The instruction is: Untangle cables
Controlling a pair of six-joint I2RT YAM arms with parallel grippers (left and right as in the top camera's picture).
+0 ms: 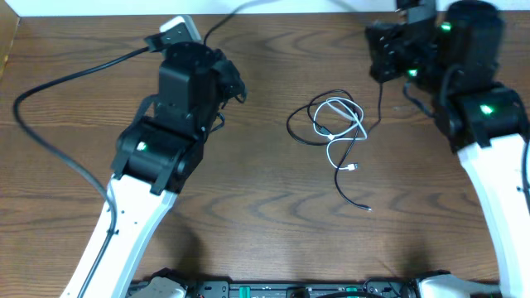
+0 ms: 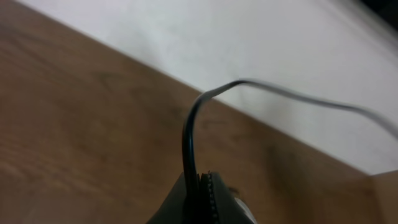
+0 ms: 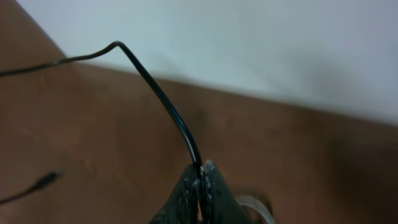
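The black cable (image 1: 290,126) and the white cable (image 1: 331,149) lie looped together on the wooden table (image 1: 265,215), right of centre. A thin black strand runs from the tangle up to my right gripper (image 1: 381,76). In the right wrist view that gripper (image 3: 200,169) is shut on the black cable (image 3: 155,93). My left gripper (image 1: 236,83) is at the upper left, apart from the tangle. In the left wrist view it (image 2: 202,180) is shut on a black wire (image 2: 186,137) that rises and bends right. I cannot tell which wire this is.
A thick black robot wire (image 1: 50,132) curves over the table's left side. A white wrist camera sits on the left arm. A white wall (image 3: 249,43) lies beyond the far table edge. A black plug end (image 3: 40,182) lies at the left of the right wrist view.
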